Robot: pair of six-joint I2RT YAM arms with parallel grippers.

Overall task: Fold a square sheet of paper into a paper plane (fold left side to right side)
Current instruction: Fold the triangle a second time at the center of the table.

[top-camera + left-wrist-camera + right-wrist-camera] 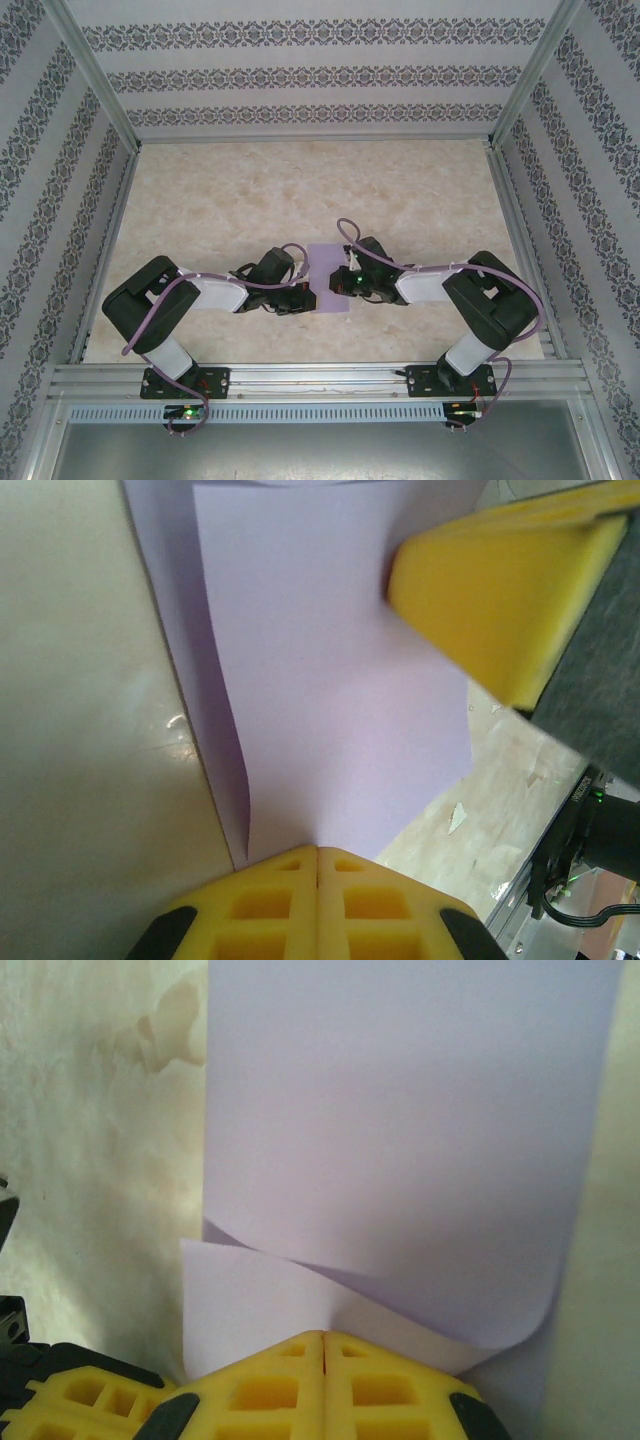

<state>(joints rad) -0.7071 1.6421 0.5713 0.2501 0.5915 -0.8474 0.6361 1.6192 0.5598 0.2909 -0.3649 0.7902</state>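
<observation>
The paper (330,680) is clamped in the left gripper (318,852), bottom centre; the right gripper (325,1336) is held closed against it.

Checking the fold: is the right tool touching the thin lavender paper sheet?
Touching. Right wrist view: the shut right tool presses onto the thin lavender paper sheet.

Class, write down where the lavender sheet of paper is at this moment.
In the top view, the lavender sheet of paper lies on the table, just in front of its middle, between the left gripper and the right gripper.
</observation>
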